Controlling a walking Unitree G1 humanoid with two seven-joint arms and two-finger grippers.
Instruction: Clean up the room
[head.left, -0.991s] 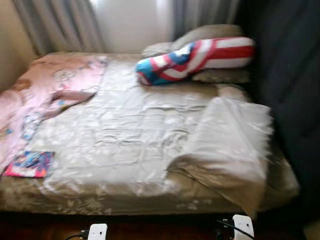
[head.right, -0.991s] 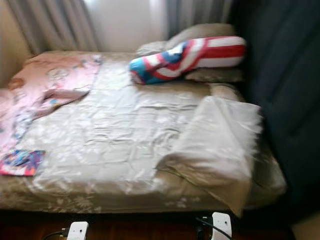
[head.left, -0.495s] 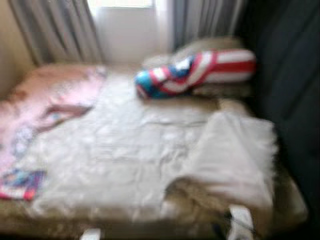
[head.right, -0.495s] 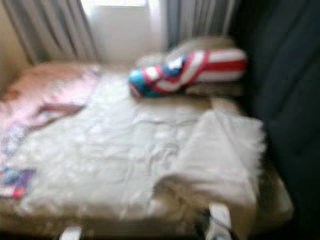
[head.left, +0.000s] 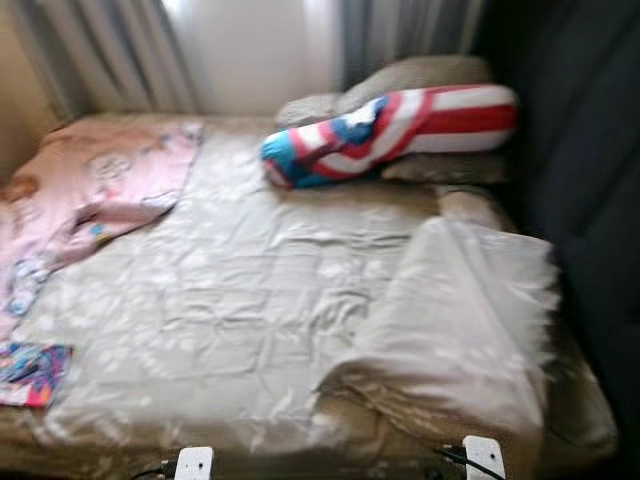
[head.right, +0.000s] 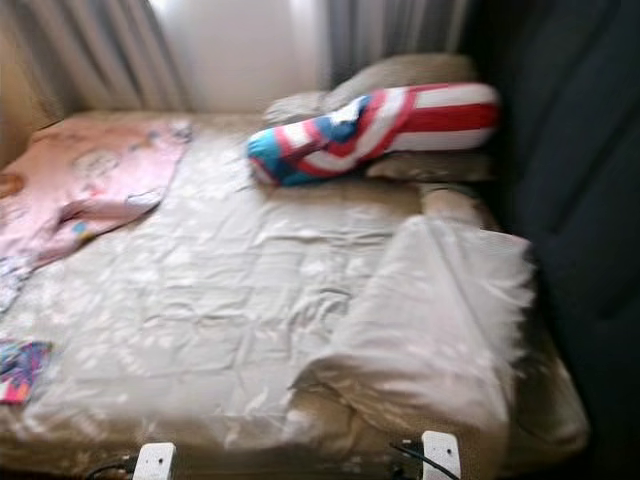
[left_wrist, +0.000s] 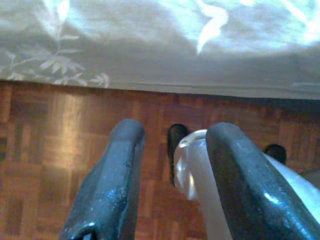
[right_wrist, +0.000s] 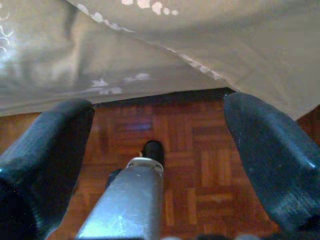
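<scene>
Apparently facing the bed (head.left: 250, 300), the robot is sizing up the folded-back sheet (head.left: 460, 310) at lower right, both pincers hanging spread and empty by the bed's edge, needing lifting next.

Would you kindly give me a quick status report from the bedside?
Both tools open, at bed edge: left tool, right tool. Folded-back bedcover untouched. Pink blanket, striped bolster on bed.
</scene>
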